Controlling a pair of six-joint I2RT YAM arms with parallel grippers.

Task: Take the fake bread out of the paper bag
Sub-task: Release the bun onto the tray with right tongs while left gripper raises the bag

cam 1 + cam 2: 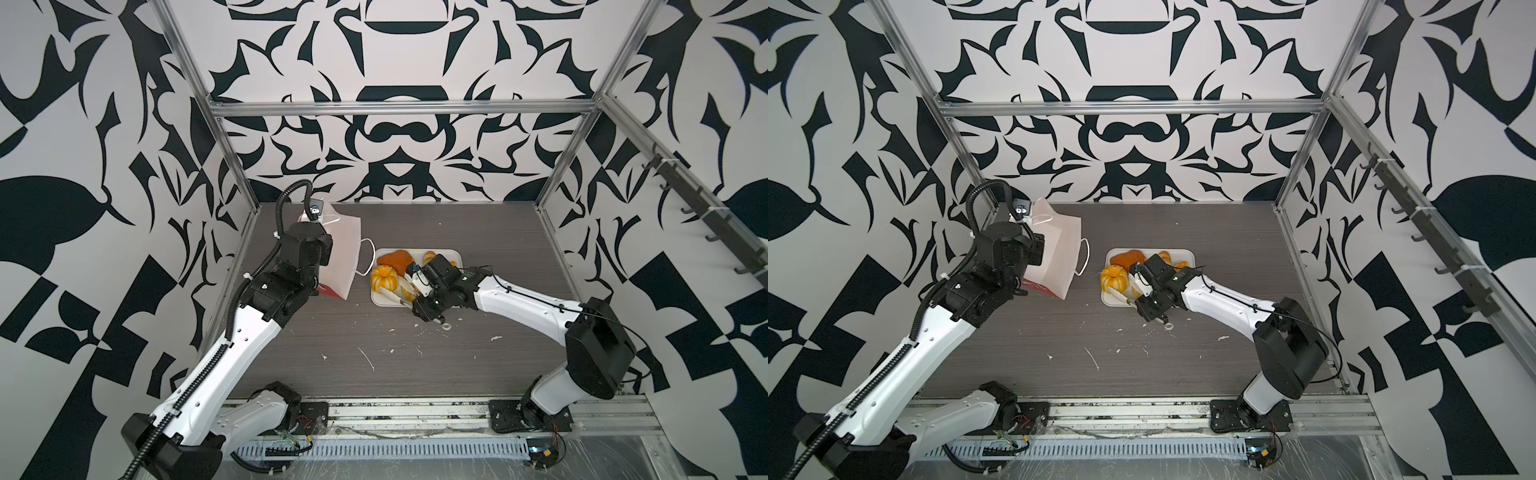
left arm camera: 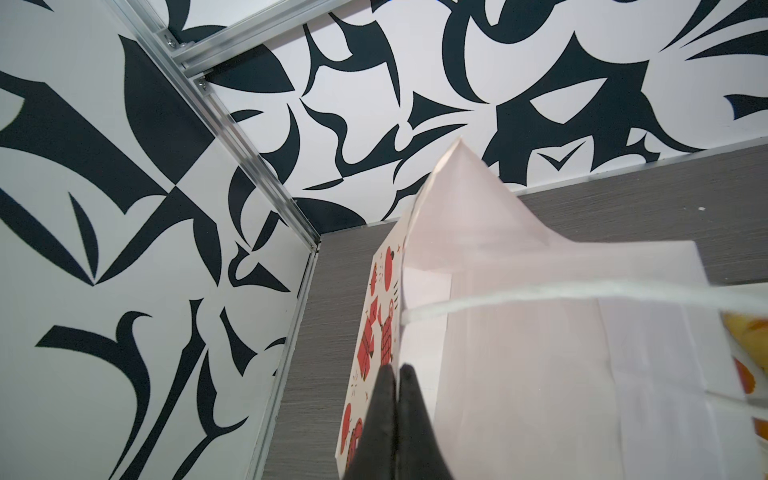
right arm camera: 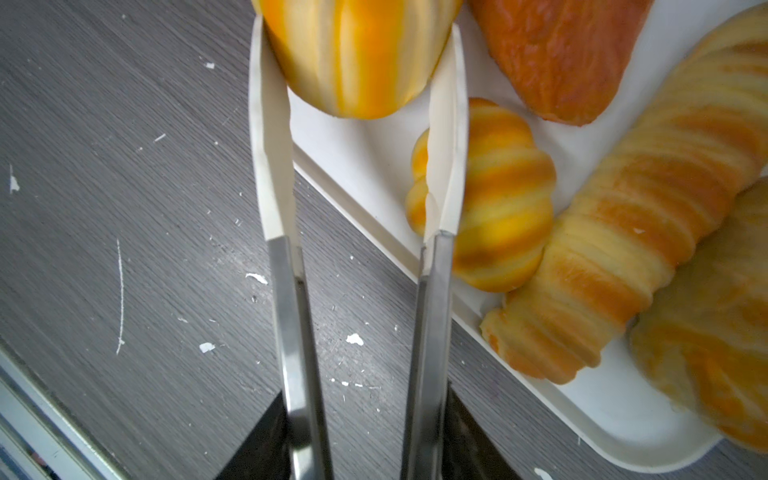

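Step in hand, as judged: release of the bun onto the tray.

1. The right claw [image 3: 365, 432] is closed on the metal arms of the tongs [image 3: 291, 311] and holds them part spread. It holds nothing else.
2. Just ahead of the claw, the tongs cross the tabletop [image 3: 145, 208] and pass over the rim of the tray [image 3: 361, 166].
3. At the far end, the white tips flank the bun [image 3: 357, 54]. The bun sits at the tray's near corner. Whether both tips are clear of it cannot be told.
4. The loaf [image 3: 498, 199] lies against the outer side of one tip. Beyond it lie the stick [image 3: 623, 232], the croissant [image 3: 557, 54] and a fifth piece [image 3: 715, 353], all on the tray.
5. Recommended: the operator spreads the tongs until both tips stand clear, then lifts straight up before drawing back. A sideways pull would likely drag the loaf or tip the bun over the rim.
6. Far across the tabletop, the left claw [image 2: 395, 374] is fully closed, pinching the rim of the bag [image 2: 540, 353]. The bag stands tilted toward the tray, and no bread shows inside it.
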